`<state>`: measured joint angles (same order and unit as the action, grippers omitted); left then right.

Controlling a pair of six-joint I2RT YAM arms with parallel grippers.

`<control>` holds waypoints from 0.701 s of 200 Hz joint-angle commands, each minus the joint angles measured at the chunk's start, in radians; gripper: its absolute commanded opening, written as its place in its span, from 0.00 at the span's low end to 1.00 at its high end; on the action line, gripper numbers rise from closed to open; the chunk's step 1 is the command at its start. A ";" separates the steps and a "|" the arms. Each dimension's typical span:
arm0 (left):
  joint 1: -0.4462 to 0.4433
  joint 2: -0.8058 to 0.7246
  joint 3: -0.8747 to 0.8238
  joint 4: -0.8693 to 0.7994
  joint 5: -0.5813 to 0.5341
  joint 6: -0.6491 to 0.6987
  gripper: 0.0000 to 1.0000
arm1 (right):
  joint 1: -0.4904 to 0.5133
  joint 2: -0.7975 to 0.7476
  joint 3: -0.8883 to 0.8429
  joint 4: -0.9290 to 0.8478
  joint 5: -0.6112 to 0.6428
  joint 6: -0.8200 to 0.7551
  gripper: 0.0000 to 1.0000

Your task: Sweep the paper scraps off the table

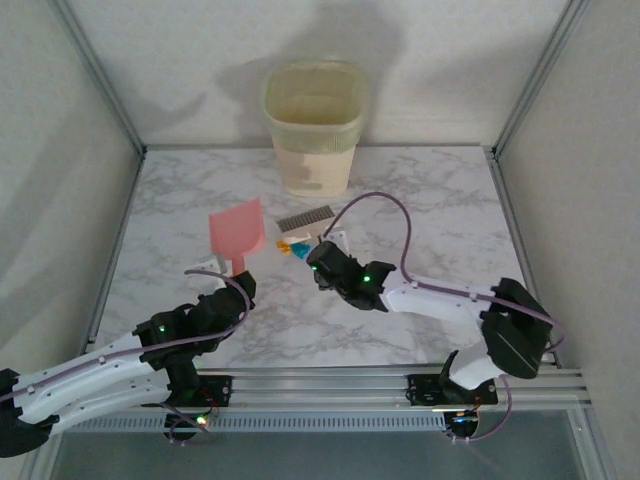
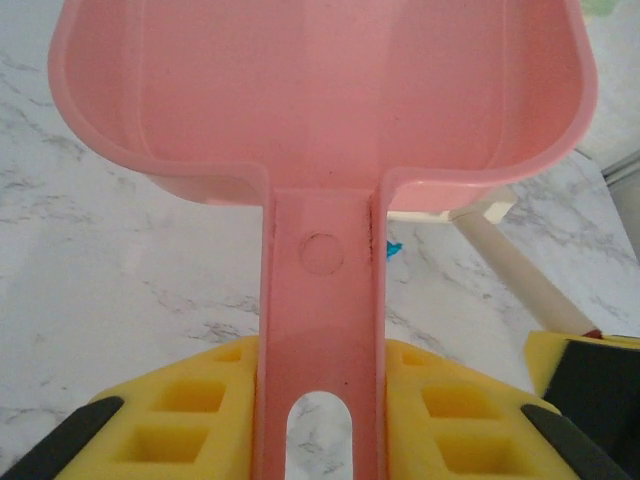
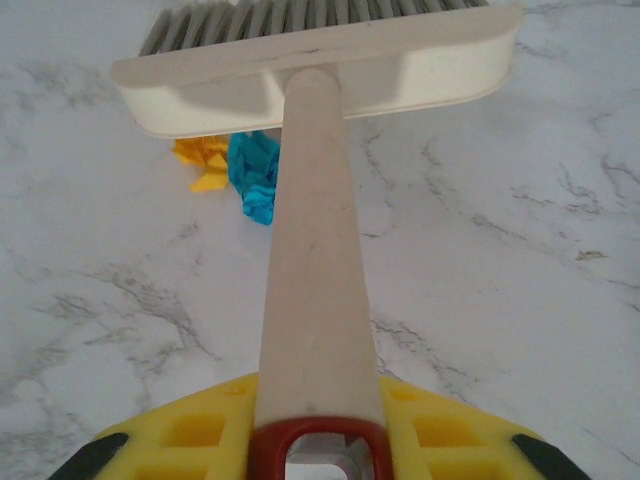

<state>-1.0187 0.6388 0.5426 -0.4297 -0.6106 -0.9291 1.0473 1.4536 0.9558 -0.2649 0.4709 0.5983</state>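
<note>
My left gripper is shut on the handle of the pink dustpan, whose handle runs between my yellow pads. My right gripper is shut on the cream brush handle. The brush head is held above the white marble table just right of the dustpan. Orange and blue paper scraps sit under the near side of the brush head; in the right wrist view the orange scrap and the blue scrap lie left of the handle. A blue bit peeks past the dustpan handle.
A cream waste bin stands at the back of the table, behind the brush. An aluminium frame edges the table on both sides and in front. Bare marble lies to the right of the right arm.
</note>
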 commanded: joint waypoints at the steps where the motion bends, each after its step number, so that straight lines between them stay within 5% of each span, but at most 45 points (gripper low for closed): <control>1: 0.012 0.008 0.050 0.003 0.071 0.060 0.17 | -0.015 -0.120 -0.041 0.017 0.028 0.102 0.00; 69: 0.014 0.196 0.147 -0.014 0.400 0.205 0.12 | -0.141 -0.496 -0.190 -0.099 0.050 0.239 0.00; 97: 0.012 0.286 0.168 -0.047 0.490 0.240 0.02 | -0.194 -0.542 -0.168 -0.181 0.036 0.210 0.00; 140: 0.010 0.319 0.153 -0.014 0.638 0.275 0.02 | -0.223 -0.536 -0.158 -0.200 0.010 0.193 0.00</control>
<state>-1.0107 0.9401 0.6807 -0.4522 -0.1104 -0.7033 0.8307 0.9184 0.7746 -0.4603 0.4870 0.8032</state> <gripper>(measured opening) 0.271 0.261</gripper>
